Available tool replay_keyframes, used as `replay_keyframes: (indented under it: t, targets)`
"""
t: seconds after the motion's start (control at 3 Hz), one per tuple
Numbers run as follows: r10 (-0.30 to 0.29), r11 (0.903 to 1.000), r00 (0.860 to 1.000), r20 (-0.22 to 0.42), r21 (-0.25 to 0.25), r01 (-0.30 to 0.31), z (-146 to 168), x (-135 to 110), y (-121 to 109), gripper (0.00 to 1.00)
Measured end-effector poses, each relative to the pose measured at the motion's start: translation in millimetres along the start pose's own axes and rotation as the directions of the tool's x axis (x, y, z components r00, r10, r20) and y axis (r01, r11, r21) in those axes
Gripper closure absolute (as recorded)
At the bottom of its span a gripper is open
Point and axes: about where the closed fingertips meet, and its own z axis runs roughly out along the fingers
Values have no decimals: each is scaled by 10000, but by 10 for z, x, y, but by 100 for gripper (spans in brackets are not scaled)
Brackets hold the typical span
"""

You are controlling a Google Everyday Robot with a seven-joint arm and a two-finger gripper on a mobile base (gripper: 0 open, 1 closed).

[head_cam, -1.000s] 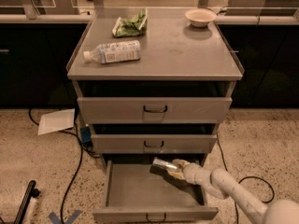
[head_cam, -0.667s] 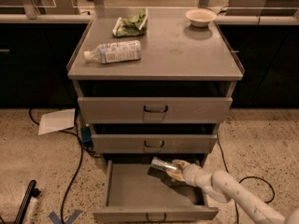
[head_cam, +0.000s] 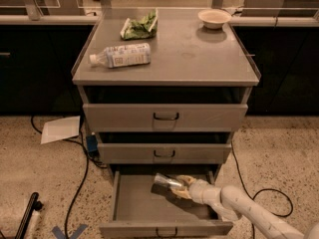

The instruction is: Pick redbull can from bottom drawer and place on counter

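Inside the open bottom drawer (head_cam: 134,208), a wide shallow grey metal tray, the gripper (head_cam: 179,186) on a pale arm (head_cam: 239,205) is closed around the right end of the small slim silver can (head_cam: 164,181). The can is tilted, and its left end pokes free above a dark shadow. Its blue patches are hard to make out. The arm is cut off at the lower right corner. On the flat grey metal surface (head_cam: 199,54) above lie a clear plastic bottle (head_cam: 121,55), a green packet (head_cam: 139,28) and a pale bowl (head_cam: 214,18).

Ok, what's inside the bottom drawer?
The bottom drawer holds the redbull can, clamped in the gripper reaching in. Its back is hidden under the middle drawer.
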Motion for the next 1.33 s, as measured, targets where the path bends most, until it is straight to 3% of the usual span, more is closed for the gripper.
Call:
replay_keyframes:
  t: [0.33,0.67,1.0,1.33]
  targets:
    - [-574,9982,9977,348,177,568,-217,-404,88,100]
    - [-1886,9787,9794,719,955,1814,-639,-1144,167,100]
    - [-2788,9491,9563,878,1772,2604,-971,-1747,157,100]
    - [-3477,9200,9300,1188,2343,3141,-1192,-2143,133,100]
